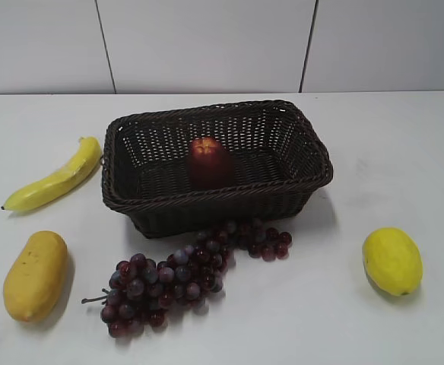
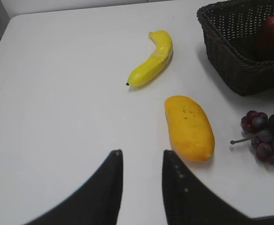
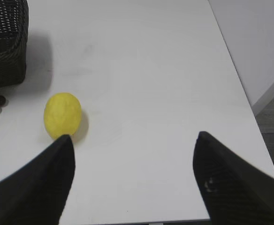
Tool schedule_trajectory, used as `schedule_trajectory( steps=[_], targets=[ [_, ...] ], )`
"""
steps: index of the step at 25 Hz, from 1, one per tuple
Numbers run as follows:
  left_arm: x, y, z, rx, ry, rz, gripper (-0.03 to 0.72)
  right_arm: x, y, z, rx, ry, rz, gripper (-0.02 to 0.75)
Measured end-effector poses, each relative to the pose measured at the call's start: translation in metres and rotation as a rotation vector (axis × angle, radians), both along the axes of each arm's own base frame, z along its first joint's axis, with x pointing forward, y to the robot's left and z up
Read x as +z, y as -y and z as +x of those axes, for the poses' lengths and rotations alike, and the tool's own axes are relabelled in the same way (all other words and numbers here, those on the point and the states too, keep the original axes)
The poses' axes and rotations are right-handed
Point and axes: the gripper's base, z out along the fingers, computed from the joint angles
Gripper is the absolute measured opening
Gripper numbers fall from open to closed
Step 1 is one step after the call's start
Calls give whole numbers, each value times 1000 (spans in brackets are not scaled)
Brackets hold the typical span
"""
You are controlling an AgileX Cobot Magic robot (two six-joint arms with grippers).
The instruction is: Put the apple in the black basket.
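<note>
The apple [image 1: 209,160] is seen resting upright inside the black basket [image 1: 313,156], near its centre. Grapes [image 1: 184,277] lie at the basket's six o'clock. The left gripper [image 2: 142,158] is held narrowly parted, empty; the right gripper [image 3: 133,138] is spread wide, empty.

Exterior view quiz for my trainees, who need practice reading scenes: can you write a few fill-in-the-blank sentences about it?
1. The apple sits inside the ____, upright.
2. The grape bunch lies directly in front of the ____.
3. The fruit on the table's right side is the ____.
4. The banana lies to the basket's ____.

Missing words: black basket; black basket; lemon; left.
</note>
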Motion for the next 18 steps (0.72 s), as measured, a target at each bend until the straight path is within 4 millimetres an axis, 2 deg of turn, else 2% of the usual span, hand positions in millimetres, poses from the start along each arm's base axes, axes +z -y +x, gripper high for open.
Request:
schedule_trajectory(
  steps=[5,9,18],
  targets=[
    [0,0,0,0,0,0,223,-13,-4,-13,37,51,-13,591],
    [0,0,0,0,0,0,223,-32,-7,-6,55,-8,0,592],
    [0,0,0,0,0,0,223,-36,-8,2,63,37,7,592]
  ],
)
